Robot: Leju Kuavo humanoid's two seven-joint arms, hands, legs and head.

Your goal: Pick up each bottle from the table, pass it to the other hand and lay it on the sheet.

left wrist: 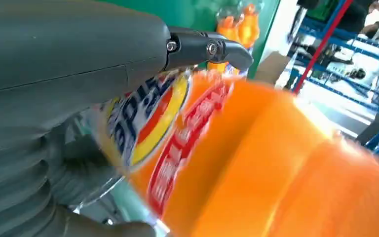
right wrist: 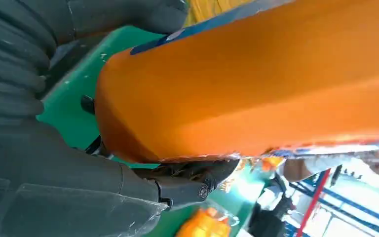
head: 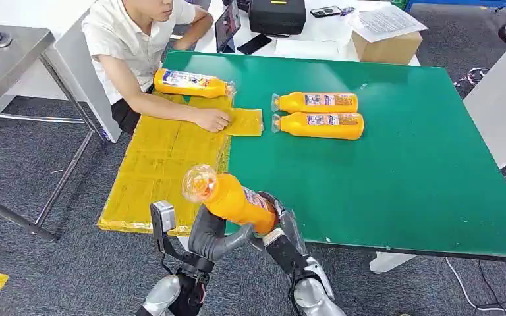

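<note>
Held bottle: an orange bottle (head: 234,197) is in the air at the near edge of the tabletop (head: 402,191), tilted, with its clear end toward the sheet (head: 161,168) and its other end toward the robot.
Left hand: the left hand (head: 214,235) wraps the held bottle from below, thumb and fingers closed around its labelled body; the left wrist view shows the dark fingers (left wrist: 209,49) lying over the label.
Right hand: the right hand (head: 280,227) grips the same bottle at its lower end; the right wrist view shows fingers (right wrist: 192,177) curled under the orange body.
Sheet: yellow, lying over the tabletop's left edge.
Bottle on sheet: one bottle (head: 194,83) lies at the sheet's far end.
Waiting bottles: two bottles (head: 316,113) lie side by side on the green tabletop, right of the sheet.
Person: a seated person rests a hand (head: 212,120) on the sheet.
</note>
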